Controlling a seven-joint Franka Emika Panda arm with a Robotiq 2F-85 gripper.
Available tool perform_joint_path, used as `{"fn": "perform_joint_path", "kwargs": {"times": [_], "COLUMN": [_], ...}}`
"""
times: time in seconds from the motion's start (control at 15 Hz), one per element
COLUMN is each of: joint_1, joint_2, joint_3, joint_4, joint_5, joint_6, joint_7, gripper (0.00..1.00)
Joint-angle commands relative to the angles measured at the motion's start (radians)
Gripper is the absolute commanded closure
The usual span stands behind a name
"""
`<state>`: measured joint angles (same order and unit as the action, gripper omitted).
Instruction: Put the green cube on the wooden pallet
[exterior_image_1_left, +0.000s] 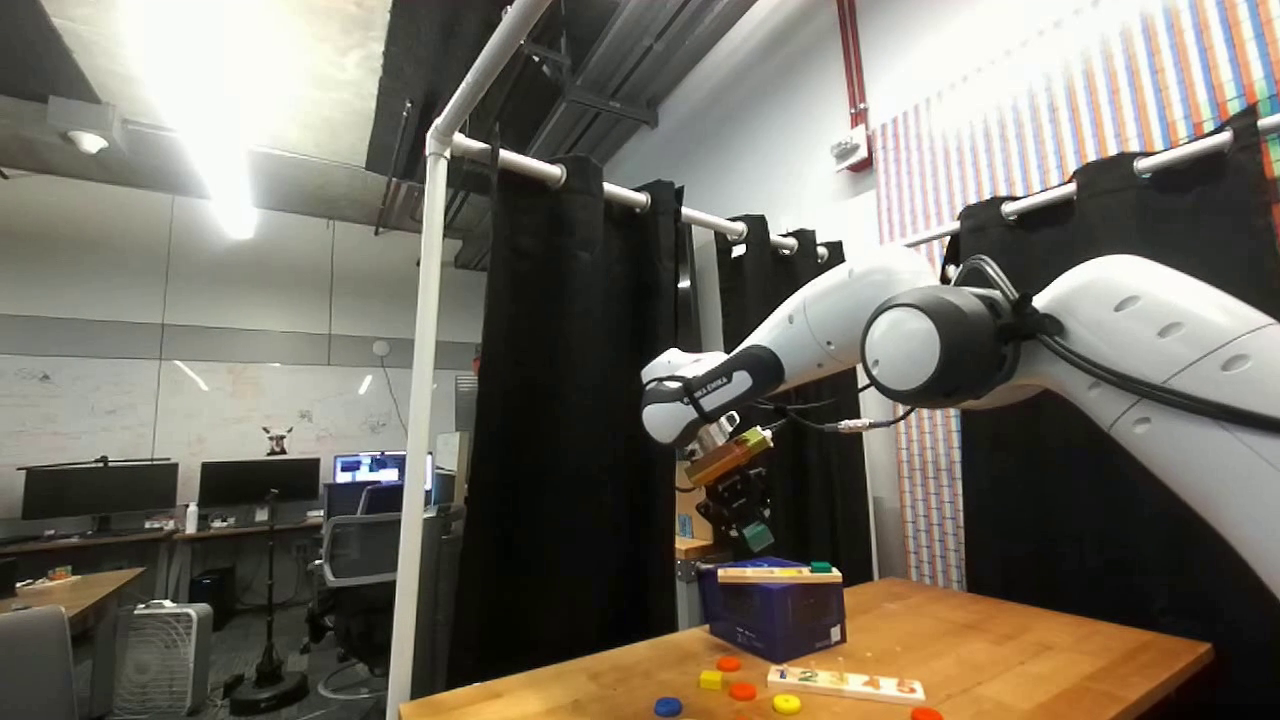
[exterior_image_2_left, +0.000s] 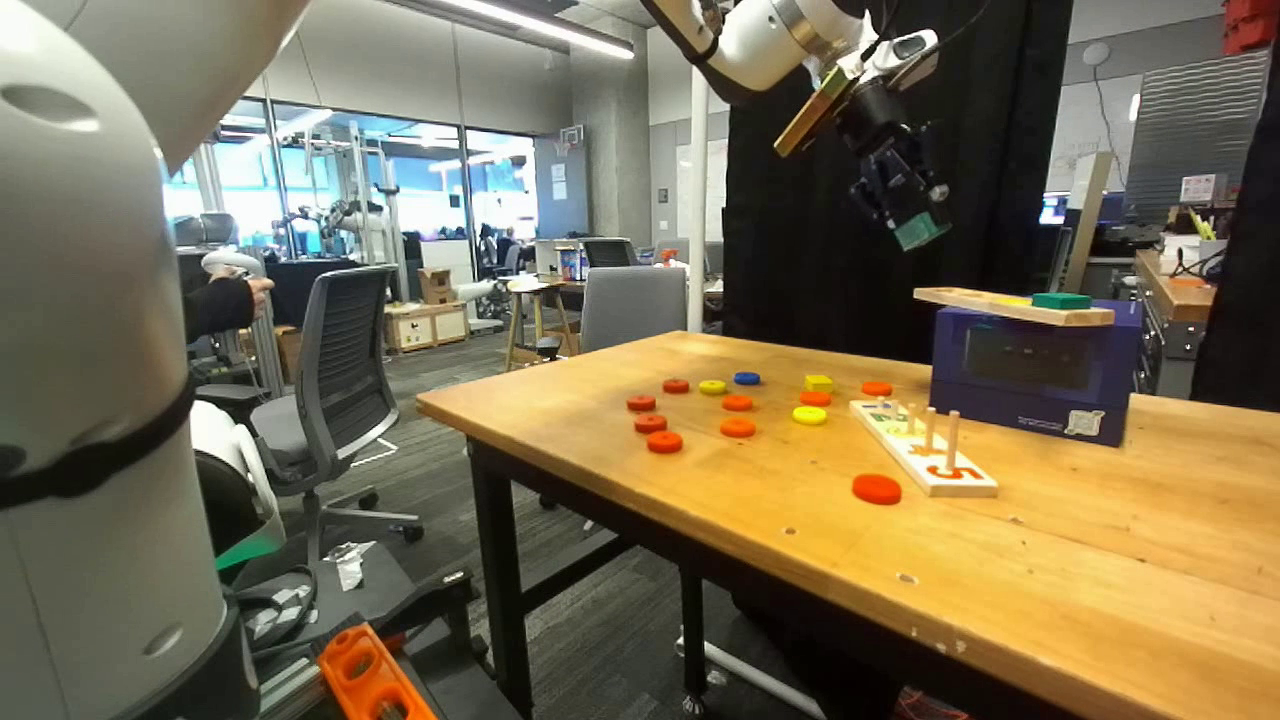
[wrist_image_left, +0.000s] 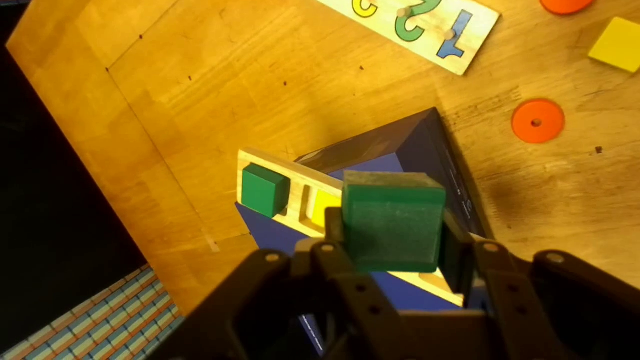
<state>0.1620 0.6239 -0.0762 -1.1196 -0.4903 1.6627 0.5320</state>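
Cube (exterior_image_2_left: 921, 231), green, tilted: pinched by claw (wrist_image_left: 395, 235), above pallet (exterior_image_2_left: 1000, 309), which lies four o'clock of it in an exterior view; could roll off if landed on an edge; drift could strike block (wrist_image_left: 262, 190), between nine and ten o'clock in wrist view; pallet could tip if pressed at one end

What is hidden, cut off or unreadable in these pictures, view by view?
Wrist view: part of the wooden pallet is hidden behind the held green cube and the claw.
Wrist view: the number board is cut off by the top edge.
In an exterior view: the blue box carries print too small to read.
In an exterior view: the person is mostly hidden behind the robot arm.
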Motion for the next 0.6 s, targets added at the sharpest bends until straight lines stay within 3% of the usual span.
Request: {"fn": "perform_joint_path", "kwargs": {"times": [0.0, 0.53], "joint_1": [0.011, -0.022], "joint_2": [0.101, 0.207], "joint_3": [-0.048, -0.091], "joint_4": [0.155, 0.32], "joint_5": [-0.012, 0.027], "joint_6": [-0.057, -0.092], "joint_7": [-0.061, -0.131], "gripper": [0.79, 0.79]}}
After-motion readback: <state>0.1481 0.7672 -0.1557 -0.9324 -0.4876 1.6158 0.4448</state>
